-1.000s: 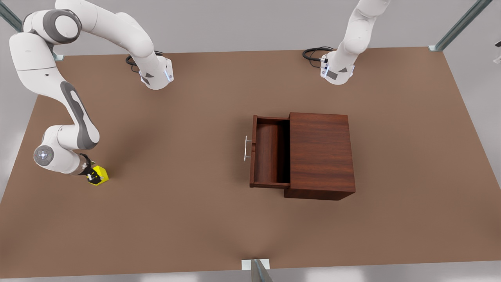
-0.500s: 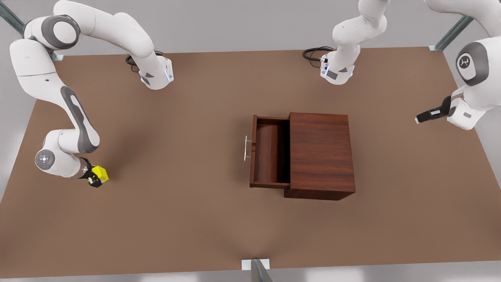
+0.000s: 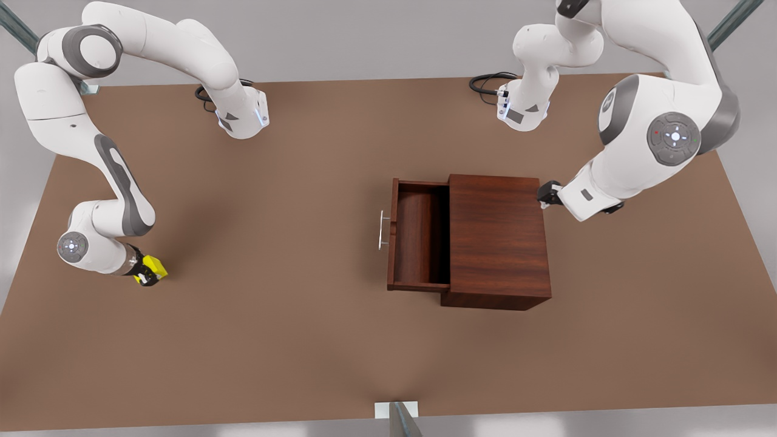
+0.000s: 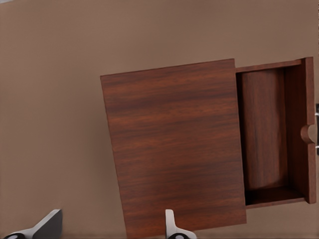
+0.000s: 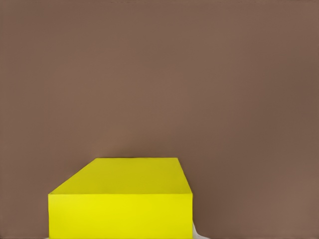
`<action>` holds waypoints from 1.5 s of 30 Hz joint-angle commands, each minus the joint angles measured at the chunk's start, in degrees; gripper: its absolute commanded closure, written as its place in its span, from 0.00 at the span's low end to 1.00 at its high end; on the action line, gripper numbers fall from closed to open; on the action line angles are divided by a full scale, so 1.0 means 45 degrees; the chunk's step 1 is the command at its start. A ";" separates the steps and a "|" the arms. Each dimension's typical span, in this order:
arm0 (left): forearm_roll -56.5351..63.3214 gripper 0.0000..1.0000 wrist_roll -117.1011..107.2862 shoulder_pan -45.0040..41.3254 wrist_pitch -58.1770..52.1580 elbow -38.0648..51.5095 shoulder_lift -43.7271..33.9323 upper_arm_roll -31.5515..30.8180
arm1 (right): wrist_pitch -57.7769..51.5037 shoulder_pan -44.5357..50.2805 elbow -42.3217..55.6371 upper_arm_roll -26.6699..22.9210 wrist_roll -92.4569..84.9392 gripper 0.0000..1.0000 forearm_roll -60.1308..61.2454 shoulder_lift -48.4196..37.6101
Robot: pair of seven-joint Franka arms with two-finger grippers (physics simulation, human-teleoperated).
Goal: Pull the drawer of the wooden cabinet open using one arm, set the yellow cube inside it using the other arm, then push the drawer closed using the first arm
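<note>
Change since earlier frames: left arm (image 3: 637,145) is now swinging in from the front view's right, bringing the left gripper (image 3: 545,195) beside the rear edge of the wooden cabinet (image 3: 499,240); 1.0 s ago this arm's forearm and gripper were outside the front view. Drawer, cabinet and cube are sitting where they were.
Left gripper: hovering at the cabinet's far-right top corner in the front view, well apart from the handle (image 3: 382,229). Left wrist view is showing 2 light fingertips (image 4: 173,226) spread apart, with nothing between them.
Right gripper (image 3: 145,273): positioned low over the table (image 3: 273,315) at the front view's left, with fingers closing around the yellow cube (image 3: 154,266); the grip is looking clamped on the cube.
Yellow cube: sitting at the table's left side in the front view, far from the cabinet; right wrist view is showing its top and 1 side face (image 5: 122,206) close up.
Drawer (image 3: 419,235): standing pulled open toward the front view's left, interior bare.
Wooden cabinet: resting upright near table centre.
</note>
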 commanded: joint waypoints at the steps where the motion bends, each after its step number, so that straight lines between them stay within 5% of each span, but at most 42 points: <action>1: 0.0000 0.00 0.0465 -0.0004 0.0064 -0.0030 0.0089 -0.0007 | -0.0347 -0.0184 0.0000 0.0384 0.0214 0.53 -0.0008 -0.0093; 3: 0.0448 0.00 0.0464 0.0035 0.0065 -0.0070 0.0206 0.0032 | -0.1303 -0.1160 0.0039 0.1907 0.0312 0.53 0.0031 -0.0307; 9: -0.0020 0.00 0.0894 0.0562 0.0494 -0.0285 0.0246 0.0072 | -0.4449 0.0575 0.1641 0.3687 0.2264 0.53 0.2452 -0.1713; 14: 0.0019 0.00 0.0855 0.0562 0.0436 -0.0539 0.0148 0.0072 | -0.6635 0.4325 0.3963 0.3452 0.5857 0.53 0.3898 -0.2320; 18: 0.0058 0.00 0.0816 0.0562 0.0494 -0.0539 0.0168 0.0072 | -0.8335 0.7956 0.7243 0.3335 0.9605 0.53 0.3879 -0.0739; 27: 0.0078 0.00 0.0797 0.0562 0.0475 -0.0539 0.0168 0.0072 | -0.6638 1.5496 1.0741 0.1676 1.6326 0.53 0.3859 0.1333; 31: 0.0078 0.00 0.0797 0.0582 0.0455 -0.0539 0.0148 0.0072 | -0.5426 1.6689 1.1778 0.1539 1.7206 0.53 0.3840 0.1665; 34: 0.0059 0.00 0.0797 0.0562 0.0436 -0.0539 0.0148 0.0072 | -0.5387 1.8037 1.1778 0.0016 1.7206 0.53 0.3840 0.2036; 39: 0.0000 0.00 0.0758 0.0562 0.0240 -0.1144 -0.0203 0.0111 | -0.5445 1.8760 1.1778 -0.0688 1.7167 0.53 0.3840 0.2544; 40: 0.0019 0.00 0.0758 0.0562 0.0240 -0.1164 -0.0223 0.0111 | -0.5465 1.8799 1.1778 -0.0708 1.7167 0.49 0.3840 0.2563; 41: 0.0019 0.00 0.0738 0.0562 0.0299 -0.1164 -0.0203 0.0111 | -0.5523 1.8799 1.1778 -0.0708 1.7246 0.00 0.3840 0.2544; 45: 0.0000 0.00 0.0738 0.0582 0.0318 -0.1164 -0.0203 0.0111 | -0.5796 1.8702 1.1778 -0.0669 1.7031 0.00 0.3840 0.2446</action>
